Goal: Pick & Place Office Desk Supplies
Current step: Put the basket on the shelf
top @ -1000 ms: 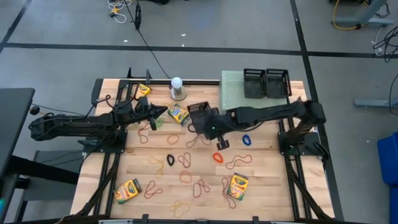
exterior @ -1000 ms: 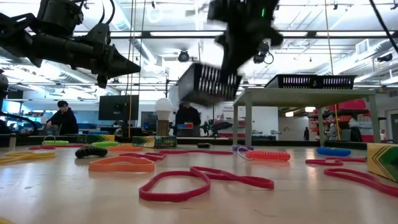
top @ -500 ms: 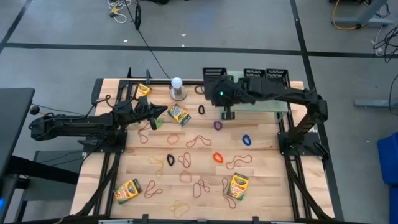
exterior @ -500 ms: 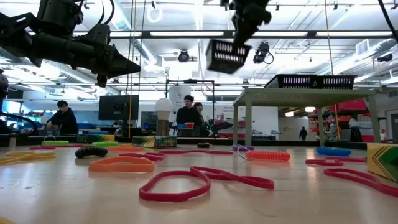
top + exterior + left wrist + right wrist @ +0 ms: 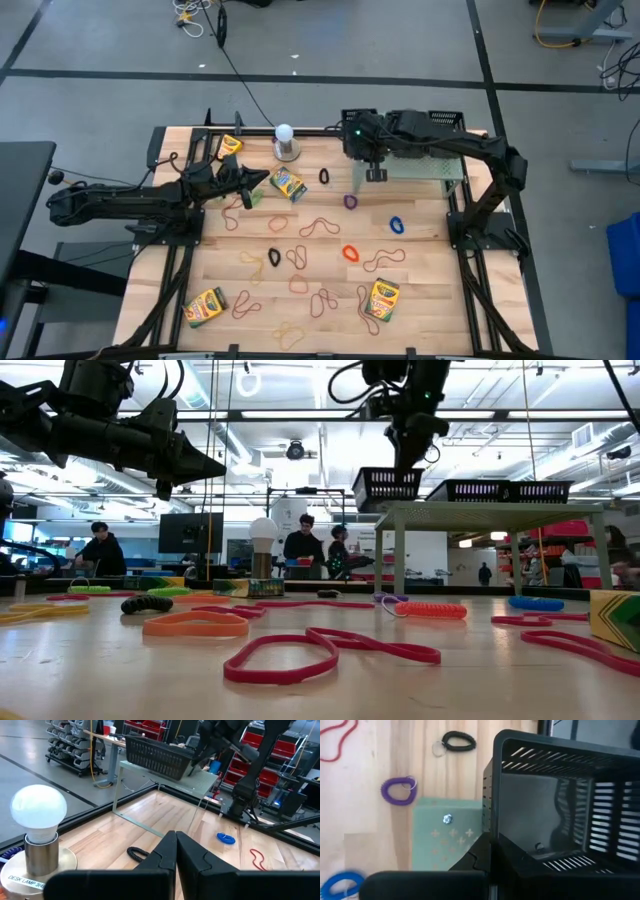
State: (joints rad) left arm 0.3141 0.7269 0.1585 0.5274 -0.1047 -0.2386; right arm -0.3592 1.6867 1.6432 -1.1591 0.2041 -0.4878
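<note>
right gripper: arm stretched to table's 1 o'clock, clamped on basket wall, over riser | left gripper: arm extended at 9 o'clock, closed, holding nothing

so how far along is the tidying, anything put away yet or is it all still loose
Early on. Two black mesh baskets sit on the pale green riser. In hand: the right gripper holds a third basket by its wall at the riser's edge. Left: the crayon boxes and rubber bands all lie loose on the table, none in a basket. The left gripper waits shut above the table.
</note>
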